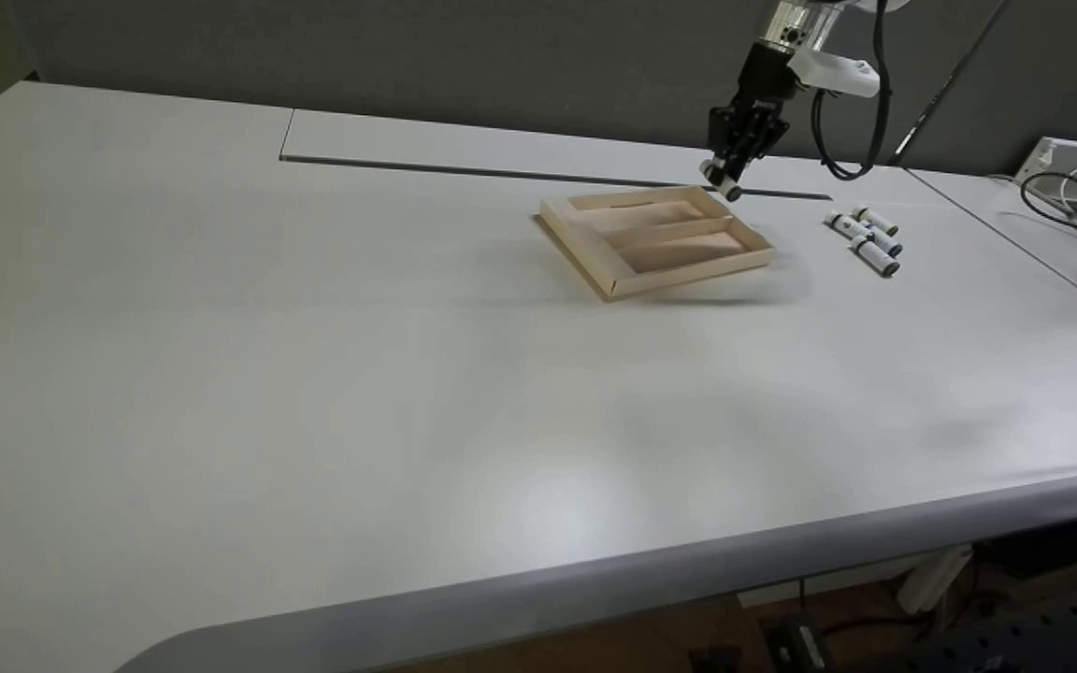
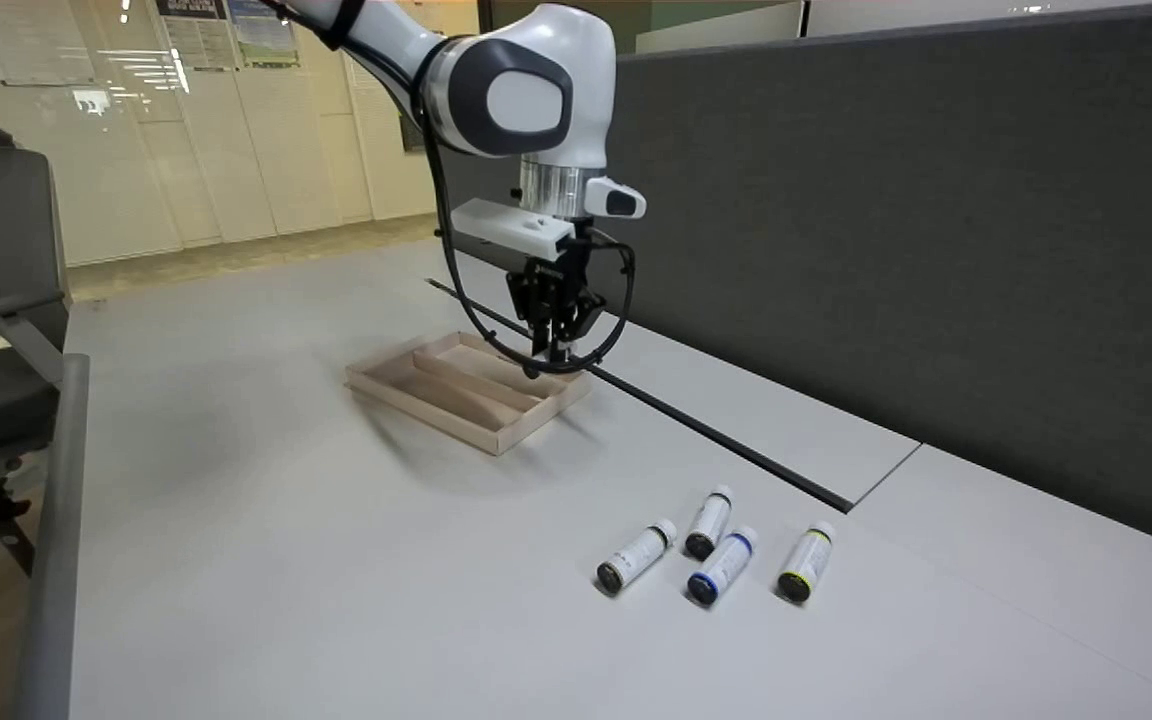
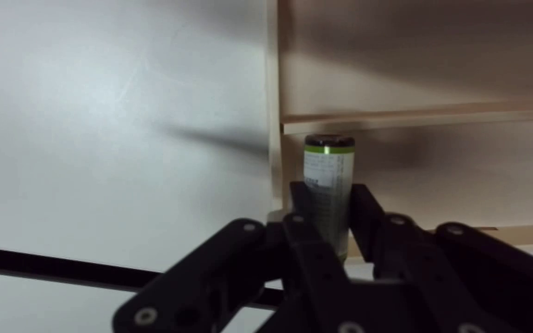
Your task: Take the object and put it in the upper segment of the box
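The object is a small white vial [image 3: 329,169] with a green band and a dark end. My gripper [image 3: 329,196] is shut on it, one finger on each side. The vial [image 1: 717,178] also shows in an exterior view, held tilted above the table. The box is a shallow pale wooden tray [image 1: 578,241] with a divider and two long compartments; it shows in both exterior views [image 2: 436,420]. The gripper [image 2: 554,345] is above the tray's corner nearest the grey partition. In the wrist view the vial overlaps the end of the lower compartment, just below the divider.
Several similar vials [image 2: 636,556] lie on the table beside the tray; they show in both exterior views [image 1: 873,256]. A dark grey partition [image 2: 886,250] stands behind the table. A dark slot [image 2: 736,447] runs along the table. A cable loops beside the gripper.
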Action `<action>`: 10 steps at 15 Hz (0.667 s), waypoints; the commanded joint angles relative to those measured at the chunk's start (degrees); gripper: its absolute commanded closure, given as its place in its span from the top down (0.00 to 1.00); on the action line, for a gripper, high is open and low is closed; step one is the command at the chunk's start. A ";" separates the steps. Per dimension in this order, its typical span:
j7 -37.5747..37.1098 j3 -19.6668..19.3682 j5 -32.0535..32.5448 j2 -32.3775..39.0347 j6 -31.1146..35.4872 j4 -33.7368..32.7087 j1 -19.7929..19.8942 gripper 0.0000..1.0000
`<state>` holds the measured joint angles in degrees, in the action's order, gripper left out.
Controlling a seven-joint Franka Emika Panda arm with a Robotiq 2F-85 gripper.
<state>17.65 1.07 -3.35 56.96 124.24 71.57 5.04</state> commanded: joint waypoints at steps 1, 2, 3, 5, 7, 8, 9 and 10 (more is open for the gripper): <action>-2.08 0.58 0.62 1.93 -0.35 -2.05 -0.07 0.07; -2.00 0.69 0.55 2.29 -0.29 -2.13 -0.05 0.07; -1.93 0.81 0.48 2.67 -0.36 -2.25 0.00 0.07; -1.75 1.03 0.37 3.47 0.21 -2.29 0.10 0.07; -1.74 1.05 0.49 4.04 1.04 -2.38 0.05 0.07; -1.68 1.12 0.43 4.00 0.94 -2.50 0.11 0.07; -1.66 1.10 0.45 4.04 1.06 -2.52 0.13 0.07; -1.65 1.11 0.42 4.10 1.08 -2.60 0.21 0.07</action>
<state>17.65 1.63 -3.36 59.32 125.09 71.26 4.85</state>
